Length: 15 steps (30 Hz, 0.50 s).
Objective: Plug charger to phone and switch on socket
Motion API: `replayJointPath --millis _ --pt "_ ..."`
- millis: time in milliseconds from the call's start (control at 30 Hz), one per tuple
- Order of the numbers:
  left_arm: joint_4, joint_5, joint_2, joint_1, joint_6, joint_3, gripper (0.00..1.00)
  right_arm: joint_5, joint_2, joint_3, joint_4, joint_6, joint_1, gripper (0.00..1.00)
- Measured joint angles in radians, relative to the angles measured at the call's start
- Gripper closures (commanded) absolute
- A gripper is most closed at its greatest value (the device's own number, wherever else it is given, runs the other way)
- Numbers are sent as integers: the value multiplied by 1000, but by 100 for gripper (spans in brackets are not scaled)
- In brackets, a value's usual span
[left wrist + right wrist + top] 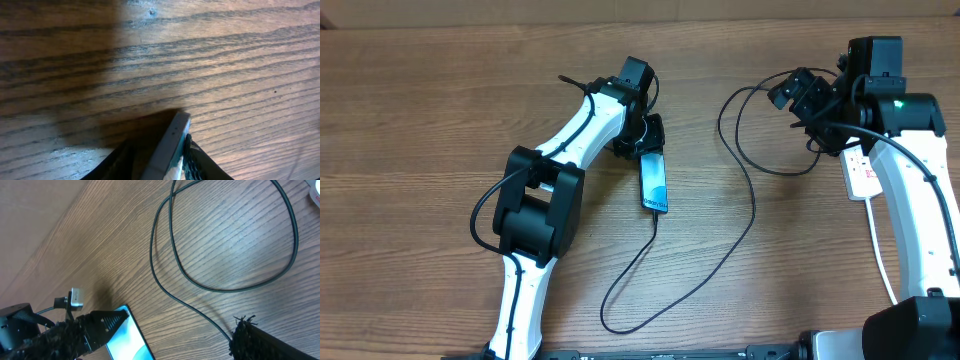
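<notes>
Counter [420, 120]: far edge runs along top of overhead view; broad wood stretch at left. Phone [654, 182], count 1: flat mid-counter, well off edges, far end clenched in left pincer [647, 140]. Charger [753, 210], count 1: cable meets phone's near short edge, loops toward near edge, rises to right pincer [797, 92], fingers spread, released. Socket [861, 172], count 1: at right, partly under right arm. Arms, count 2.

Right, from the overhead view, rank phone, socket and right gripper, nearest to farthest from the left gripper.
1. phone, clamped in the left gripper.
2. right gripper, across to the right.
3. socket, farther right still.
</notes>
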<state>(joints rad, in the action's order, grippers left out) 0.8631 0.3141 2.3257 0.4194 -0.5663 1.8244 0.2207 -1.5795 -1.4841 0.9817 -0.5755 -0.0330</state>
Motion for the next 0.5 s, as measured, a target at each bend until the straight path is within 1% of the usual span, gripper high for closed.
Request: replayJointPath --millis 300,400,500 --pt "0 0 0 0 0 0 63 0 0 0 0 0 0 1" --pt "0 2 0 0 0 0 59 0 0 0 0 0 0 1" --pt "0 6 0 0 0 0 57 0 0 0 0 0 0 1"
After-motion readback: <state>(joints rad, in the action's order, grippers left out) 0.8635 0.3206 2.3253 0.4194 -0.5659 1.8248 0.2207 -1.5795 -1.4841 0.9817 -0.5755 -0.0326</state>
